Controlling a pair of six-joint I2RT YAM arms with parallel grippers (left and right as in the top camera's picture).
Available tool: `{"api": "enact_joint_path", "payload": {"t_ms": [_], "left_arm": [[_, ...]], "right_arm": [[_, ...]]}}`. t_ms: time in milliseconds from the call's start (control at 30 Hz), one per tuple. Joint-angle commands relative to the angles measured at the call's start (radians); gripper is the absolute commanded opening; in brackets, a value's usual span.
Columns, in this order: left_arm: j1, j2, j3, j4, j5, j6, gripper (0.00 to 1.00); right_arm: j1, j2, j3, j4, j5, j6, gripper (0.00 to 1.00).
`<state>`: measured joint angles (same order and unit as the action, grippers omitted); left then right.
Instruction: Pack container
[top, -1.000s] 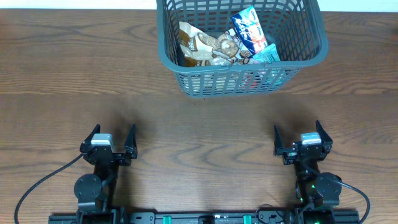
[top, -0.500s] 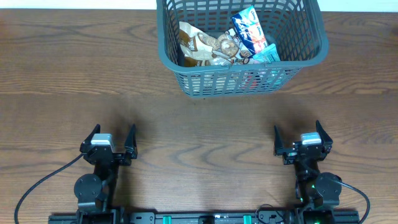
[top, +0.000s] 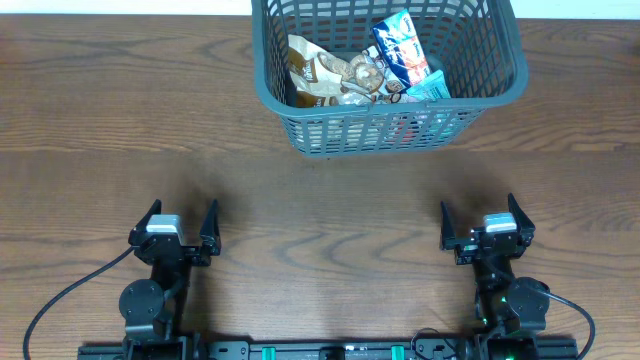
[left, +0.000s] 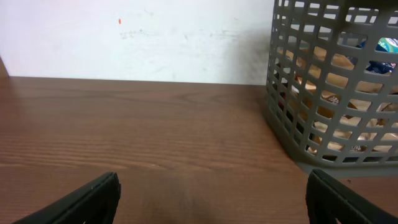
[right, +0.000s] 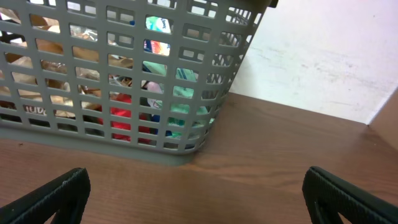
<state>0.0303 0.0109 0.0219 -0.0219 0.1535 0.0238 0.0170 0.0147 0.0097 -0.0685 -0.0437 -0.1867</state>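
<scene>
As far as I can tell from where I stand, the packing looks done or very nearly so. The basket (top: 380, 130) sits at the far side of the table (top: 100, 120), its back edge out of the overhead view. Several snack packets lie inside it: a brown packet (top: 315, 70) toward its left wall, a blue packet (top: 400, 45) leaning near its right rear, and a teal packet (top: 432, 88) by its right front corner. Through the slots on the right wrist view, a red packet (right: 121, 121) shows low down near the basket's floor.

I can see no packet lying outside the basket in any view, so I judge there is nothing left to load, unless more waits out of sight.

Both arms are parked well apart from the basket on its near side. The left gripper (top: 182, 210) is off beyond the basket's left corner, and the right gripper (top: 478, 208) is roughly in line with its right end. Each has its fingers spread wide with nothing between them.
</scene>
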Motion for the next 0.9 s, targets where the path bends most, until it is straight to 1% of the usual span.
{"api": "enact_joint_path", "payload": {"t_ms": [0, 867], "left_arm": [[-0.004, -0.007, -0.018, -0.034, 0.007, 0.01, 0.84], [-0.004, -0.007, -0.018, -0.034, 0.007, 0.01, 0.84]], "right_arm": [[-0.004, -0.009, -0.004, -0.003, 0.01, 0.018, 0.99], [-0.004, -0.009, -0.004, -0.003, 0.01, 0.018, 0.99]]}}
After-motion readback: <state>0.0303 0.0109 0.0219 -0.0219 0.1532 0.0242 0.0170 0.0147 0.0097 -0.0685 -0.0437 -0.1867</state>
